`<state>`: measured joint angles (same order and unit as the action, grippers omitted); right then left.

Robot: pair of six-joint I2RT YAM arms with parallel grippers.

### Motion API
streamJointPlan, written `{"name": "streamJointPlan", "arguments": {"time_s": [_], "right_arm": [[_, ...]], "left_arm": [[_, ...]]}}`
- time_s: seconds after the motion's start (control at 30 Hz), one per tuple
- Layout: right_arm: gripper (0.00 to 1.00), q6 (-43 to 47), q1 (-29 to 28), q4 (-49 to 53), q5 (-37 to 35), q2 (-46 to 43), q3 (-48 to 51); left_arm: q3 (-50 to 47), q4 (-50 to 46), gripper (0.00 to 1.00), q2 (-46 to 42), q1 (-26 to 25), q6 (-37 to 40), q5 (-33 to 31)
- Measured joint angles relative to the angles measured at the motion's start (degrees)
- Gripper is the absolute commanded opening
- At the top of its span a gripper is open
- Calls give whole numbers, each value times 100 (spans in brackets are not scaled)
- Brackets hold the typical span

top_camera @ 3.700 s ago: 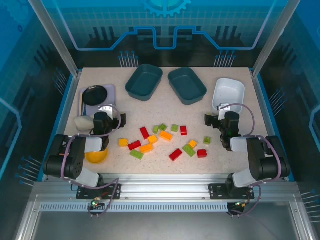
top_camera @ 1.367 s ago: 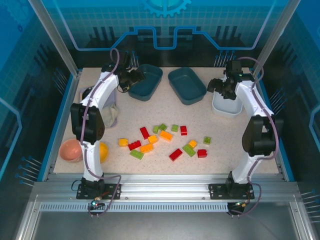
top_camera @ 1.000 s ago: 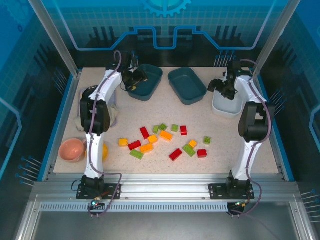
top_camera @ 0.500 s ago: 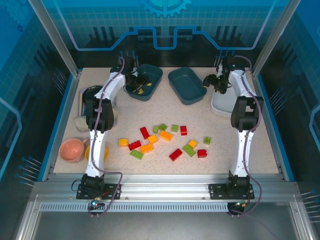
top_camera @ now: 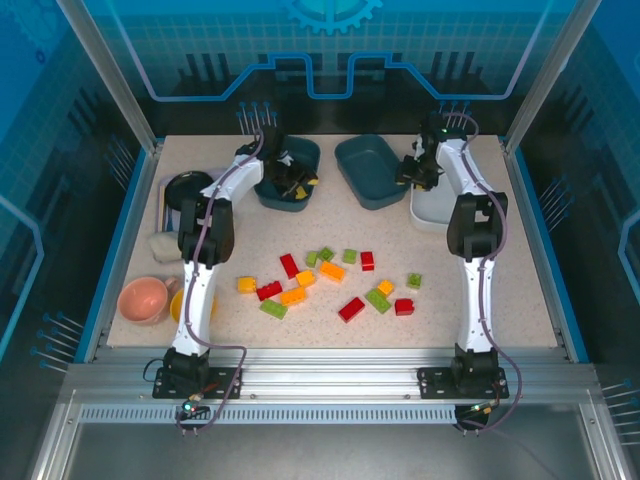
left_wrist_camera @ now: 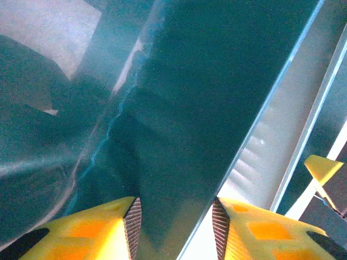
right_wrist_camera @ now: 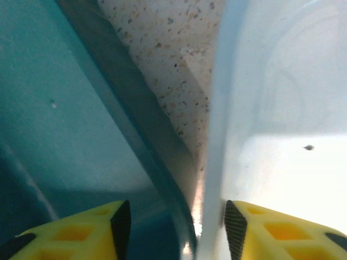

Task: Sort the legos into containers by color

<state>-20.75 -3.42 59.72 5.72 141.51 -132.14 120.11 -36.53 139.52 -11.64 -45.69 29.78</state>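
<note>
Both arms have swung from near edge to far edge of worktop. Left claw (top_camera: 291, 180) open, straddling wall of left teal bin (top_camera: 270, 196). Right claw (top_camera: 415, 172) open astride rim of white bin (top_camera: 433, 206), which has slid toward middle teal bin (top_camera: 366, 170). Legos (top_camera: 330, 285) unmoved mid-worktop; sorting not begun.

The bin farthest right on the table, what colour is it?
The bin is white; the top external view shows it best.
</note>
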Motion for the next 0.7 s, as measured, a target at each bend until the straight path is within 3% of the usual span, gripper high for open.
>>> {"name": "streamJointPlan", "arguments": {"time_s": [0.33, 0.7], "right_arm": [[5, 98, -317, -127, -437, -302, 490], [0, -350, -997, -662, -645, -1646, 2618]], "left_arm": [[-638, 345, 40, -592, -11, -249, 72], [-2319, 1078, 36, -1482, -11, -439, 72]]}}
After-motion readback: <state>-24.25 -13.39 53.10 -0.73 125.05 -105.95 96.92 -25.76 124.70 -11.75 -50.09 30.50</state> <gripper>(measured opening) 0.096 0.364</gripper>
